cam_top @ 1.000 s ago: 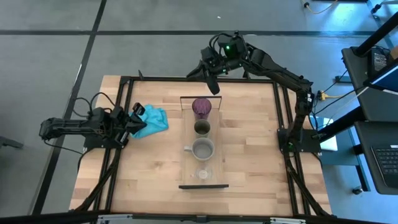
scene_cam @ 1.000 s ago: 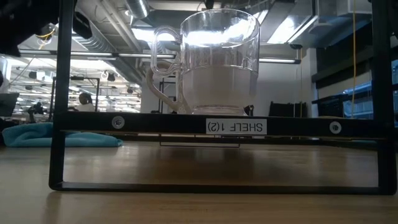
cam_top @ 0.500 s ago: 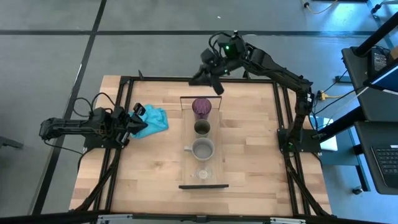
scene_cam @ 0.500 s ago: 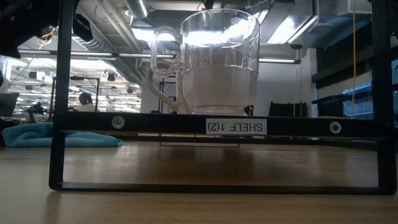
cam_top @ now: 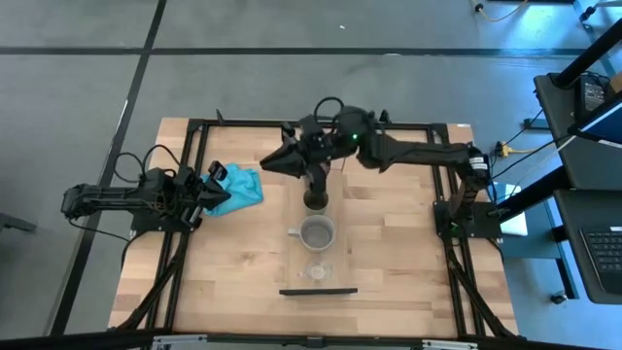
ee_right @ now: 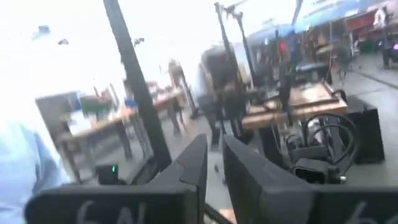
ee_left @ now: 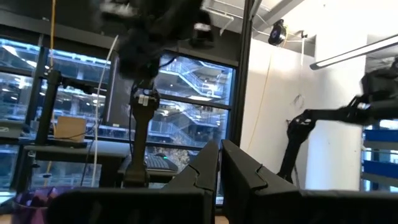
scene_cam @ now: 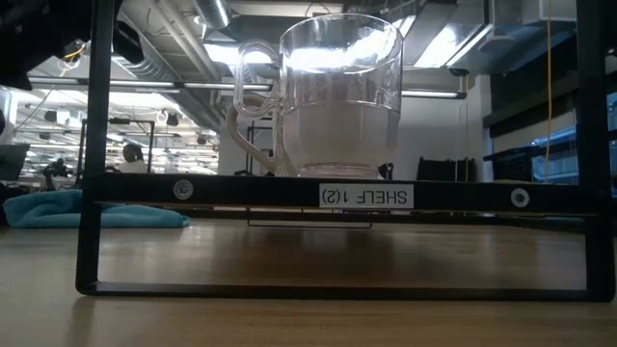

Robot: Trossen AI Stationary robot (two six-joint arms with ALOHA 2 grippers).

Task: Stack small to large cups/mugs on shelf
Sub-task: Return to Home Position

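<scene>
The shelf (cam_top: 292, 243) stands in the middle of the table, running from far to near. On it in a row stand the small dark olive cup (cam_top: 316, 201), the grey handled mug (cam_top: 317, 233) and the tiny clear glass (cam_top: 318, 273). The glass shows large in the low view (scene_cam: 337, 92). The purple tumbler is hidden under my right arm. My right gripper (cam_top: 280, 161) is slightly open and empty above the shelf's far end, pointing toward the table's left. My left gripper (cam_top: 216, 188) is shut at the table's left edge, beside the teal cloth (cam_top: 241, 187).
The table's black rails (cam_top: 194, 224) run along its edges. The shelf's black end frame (scene_cam: 337, 196) stands near the front edge. My right arm (cam_top: 408, 154) spans the far right of the table. Bare wood lies on either side of the shelf.
My right arm has swung from beyond the table's far edge toward the near and left, over the shelf's far end, and now covers the purple tumbler. Its gripper has turned and now points toward the table's left. The cups stand as before.
</scene>
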